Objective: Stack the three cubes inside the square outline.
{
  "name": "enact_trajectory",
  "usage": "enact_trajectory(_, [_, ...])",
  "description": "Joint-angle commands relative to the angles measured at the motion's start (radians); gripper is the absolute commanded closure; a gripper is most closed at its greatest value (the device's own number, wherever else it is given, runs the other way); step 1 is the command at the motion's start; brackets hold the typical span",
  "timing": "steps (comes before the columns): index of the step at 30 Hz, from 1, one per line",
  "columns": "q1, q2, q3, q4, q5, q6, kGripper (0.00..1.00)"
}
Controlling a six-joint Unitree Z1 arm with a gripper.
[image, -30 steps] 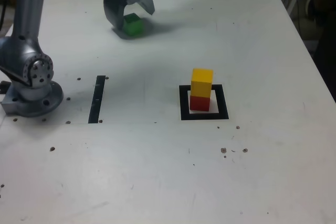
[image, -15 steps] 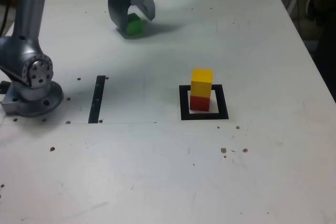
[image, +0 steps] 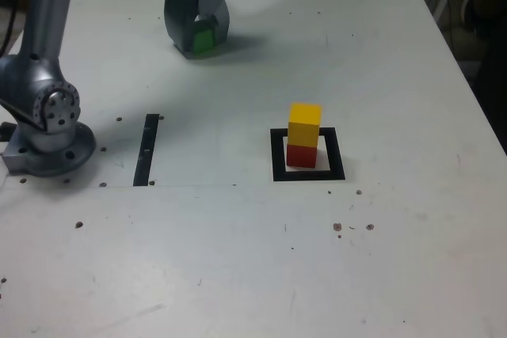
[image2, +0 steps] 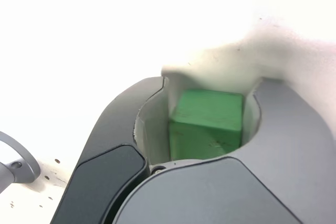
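Note:
The green cube (image: 203, 39) rests on the white table at the back, left of centre in the exterior view. My gripper (image: 198, 47) stands over it with both jaws drawn in against its sides. In the wrist view the green cube (image2: 207, 124) fills the space between the dark jaws of the gripper (image2: 210, 85), sitting deep in the grip. The yellow cube (image: 305, 123) sits on top of the red cube (image: 301, 156), and both stand inside the square outline (image: 277, 160) near the table's middle.
The arm's grey base (image: 47, 128) stands at the exterior view's left edge. A straight black tape strip (image: 146, 148) lies between the base and the square outline. The table's right edge (image: 467, 85) runs diagonally, with dark clutter beyond it.
The jaws, wide apart around the green cube a second ago, have drawn together onto it. The cube and the yellow-on-red stack have not moved.

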Motion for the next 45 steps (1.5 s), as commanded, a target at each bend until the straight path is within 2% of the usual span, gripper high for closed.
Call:
enact_trajectory(1, [-0.011,-0.004,-0.01,0.008,0.004,-0.001,0.76])
enact_trajectory(11, [-0.053,-0.065,-0.026,0.016,0.014,0.024,0.85])
enact_trajectory(14, [-0.104,-0.082,-0.045,0.045,0.019,0.039,0.86])
enact_trajectory(17, [-0.2,-0.094,-0.102,0.126,0.036,0.059,0.86])
enact_trajectory(21, [-0.375,-0.11,-0.224,0.294,0.071,0.087,0.86])
enact_trajectory(23, [-0.466,-0.127,-0.268,0.358,0.076,0.091,0.86])
enact_trajectory(27, [-0.627,-0.175,-0.295,0.41,0.052,0.045,0.87])
enact_trajectory(34, [-0.839,-0.192,-0.349,0.425,-0.026,-0.063,0.88])
enact_trajectory(38, [-0.903,-0.187,-0.397,0.435,-0.043,-0.103,0.88])
enact_trajectory(45, [-0.95,-0.136,-0.424,0.439,-0.079,-0.168,0.88])
